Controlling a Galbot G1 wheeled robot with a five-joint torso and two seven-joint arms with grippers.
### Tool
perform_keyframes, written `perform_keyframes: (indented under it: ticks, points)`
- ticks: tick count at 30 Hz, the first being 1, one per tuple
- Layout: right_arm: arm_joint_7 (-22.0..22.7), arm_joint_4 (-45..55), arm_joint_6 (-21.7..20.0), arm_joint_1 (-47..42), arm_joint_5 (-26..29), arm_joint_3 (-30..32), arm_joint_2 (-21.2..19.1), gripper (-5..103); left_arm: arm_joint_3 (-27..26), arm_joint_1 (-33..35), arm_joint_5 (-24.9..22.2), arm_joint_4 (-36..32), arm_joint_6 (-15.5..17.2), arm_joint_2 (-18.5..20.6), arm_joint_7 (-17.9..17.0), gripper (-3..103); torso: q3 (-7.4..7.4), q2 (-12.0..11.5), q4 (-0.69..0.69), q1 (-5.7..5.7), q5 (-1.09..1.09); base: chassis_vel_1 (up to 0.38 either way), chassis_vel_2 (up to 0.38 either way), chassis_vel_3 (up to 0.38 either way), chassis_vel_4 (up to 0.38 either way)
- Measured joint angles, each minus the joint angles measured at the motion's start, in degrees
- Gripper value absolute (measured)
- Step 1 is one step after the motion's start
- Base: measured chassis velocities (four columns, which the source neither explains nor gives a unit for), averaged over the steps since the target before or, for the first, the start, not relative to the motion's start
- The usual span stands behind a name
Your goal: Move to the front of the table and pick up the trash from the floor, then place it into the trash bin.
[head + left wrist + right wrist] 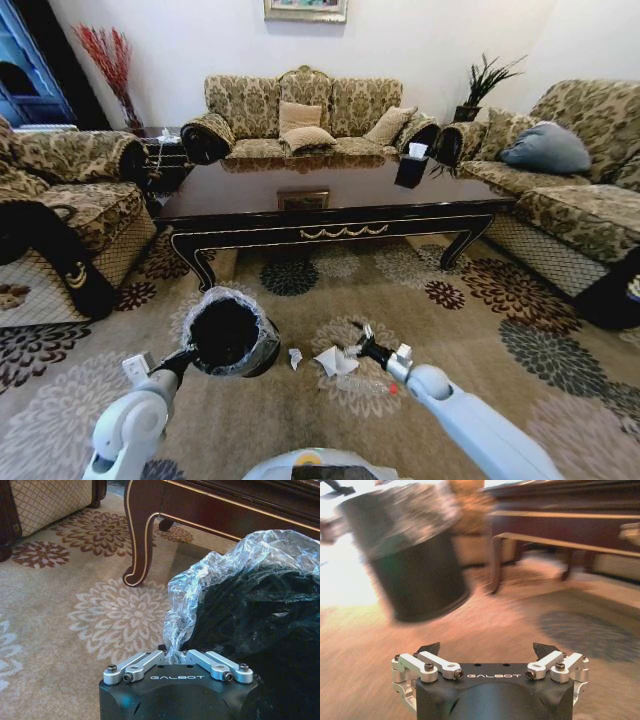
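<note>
Trash (pixel 337 361) lies on the flowered carpet (pixel 80 400) in front of the table (pixel 330 215), between the two arms: a small crumpled white paper (pixel 295 357), then a folded white tissue right beside it, and nearer the robot a clear bottle (pixel 368 384) with a red cap lying on its side. To the left of these pieces the left gripper (pixel 188 357) is clamped on the rim of the trash bin (pixel 228 335), a round black bin with a crinkled plastic bag folded over its edge; the bin looks lifted off the carpet and tipped (its dark mouth faces the head camera). In the left wrist view the left gripper's (pixel 172 656) jaws are drawn together on the bag at the bin's (pixel 260 615) rim, and a curved table leg (pixel 142 535) with a gold line stands on the carpet behind. On the right, the right gripper (pixel 366 343) hangs at the right edge of the tissue, its tips well above the litter. The right wrist view shows the right gripper (pixel 489 650) with its jaws spread apart and nothing between them, the bin (pixel 415 555) raised ahead of it and the table's (pixel 560 510) front edge beyond. A small black tissue box (pixel 412 166) stands near the right end of the tabletop.
</note>
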Motion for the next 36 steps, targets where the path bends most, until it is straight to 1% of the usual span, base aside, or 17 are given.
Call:
perform_keyframes:
  ticks: [1,2,3,4,5,7,8,9,12,14,16,18,24,32,33,34,36]
  points:
    - [-6.1,-2.2,1.6,0.9,-5.5,1.9,0.3,100,0.0,0.3,0.2,-0.5,0.0,-0.3,0.0,2,0.0,0.0,0.0,0.0,-0.01,0.0,0.0,0.0,0.0]
    - [-8.4,-3.5,2.7,1.5,-8.5,2.8,0.7,100,0.0,0.5,0.3,-0.7,0.0,-0.5,0.0,2,0.0,0.0,0.0,0.0,0.0,0.0,0.0,0.0,0.0]
    - [-10.0,-4.9,3.7,2.0,-11.1,3.7,1.0,100,0.0,0.7,0.4,-0.9,0.0,-0.6,0.0,2,0.0,0.0,0.0,0.0,-0.01,0.0,0.0,0.0,0.0]
    - [-10.0,-4.9,3.7,2.0,-11.1,3.7,1.0,100,0.0,0.7,0.4,-0.9,0.0,-0.6,0.0,2,0.0,0.0,0.0,0.0,-0.01,0.0,0.0,0.0,0.0]
    - [-12.5,-7.9,5.3,3.1,-15.6,5.4,1.9,100,0.1,1.0,0.6,-1.3,0.0,-0.9,0.0,2,0.0,0.0,0.0,0.0,0.0,0.0,0.0,0.0,0.0]
    - [-14.8,-11.1,6.9,4.3,-19.5,7.0,2.9,100,0.2,1.3,0.8,-1.7,0.0,-1.1,0.0,2,0.0,0.0,0.0,0.0,0.0,0.0,0.0,0.0,0.0]
    - [-16.8,-14.0,8.6,5.3,-22.3,8.2,3.9,100,0.2,1.4,0.9,-1.9,0.0,-1.3,0.0,2,0.0,0.0,0.0,0.0,-0.01,0.0,0.0,0.0,0.0]
    - [-16.8,-14.0,8.6,5.3,-22.3,8.2,3.9,100,0.2,1.4,0.9,-1.9,0.0,-1.3,0.0,2,0.0,0.0,0.0,0.0,-0.01,0.0,0.0,0.0,0.0]
    - [-22.6,-19.4,11.1,7.1,-25.4,9.8,5.8,100,0.3,1.6,1.3,-2.2,-0.2,-1.6,0.0,2,0.0,0.0,0.0,0.0,0.0,0.0,0.0,0.0,0.0]
    - [-23.7,-20.6,11.4,7.4,-25.8,10.2,6.3,100,0.3,1.7,1.4,-2.2,-0.2,-1.6,0.0,2,0.0,0.0,0.0,0.0,0.0,0.0,0.0,0.0,0.0]
    - [-26.1,-23.9,12.1,8.3,-26.8,10.7,7.5,100,0.4,1.7,1.5,-2.3,-0.2,-1.5,-0.1,2,0.0,0.0,0.0,0.0,0.0,0.0,0.0,0.0,0.0]
    - [-26.2,-25.8,12.7,8.8,-27.3,10.8,8.1,100,0.4,1.8,1.5,-2.5,-0.2,-1.4,-0.1,2,0.01,0.0,0.0,0.0,-0.01,0.0,0.0,0.0,0.0]
    - [-21.8,-32.1,13.9,10.6,-28.1,10.7,10.7,100,0.2,1.9,1.2,-3.1,-0.2,-1.0,-0.4,2,0.0,0.0,0.01,0.01,-0.01,0.0,0.0,0.0,0.0]
    - [-20.6,-35.6,15.4,11.2,-31.9,10.6,12.2,101,0.0,2.5,1.3,-3.3,-0.2,-1.5,-0.4,2,0.0,0.0,0.0,0.01,-0.01,0.0,0.0,0.0,0.0]
    - [-20.8,-36.0,15.4,11.3,-32.4,10.6,12.4,97,0.1,2.5,1.4,-3.3,-0.2,-1.6,-0.4,2,0.01,0.0,0.0,0.01,-0.01,0.0,0.0,0.0,0.0]
    - [-20.9,-36.2,15.4,11.3,-32.8,10.7,12.4,97,0.1,2.5,1.4,-3.2,-0.2,-1.7,-0.4,2,0.0,0.0,0.01,0.01,-0.01,0.0,0.0,0.0,0.0]
    - [-21.2,-37.3,16.1,11.6,-34.6,10.8,12.4,86,0.4,2.5,1.4,-3.2,-0.2,-1.9,-0.3,2,0.0,0.0,0.01,0.01,-0.01,0.0,0.0,0.0,0.0]
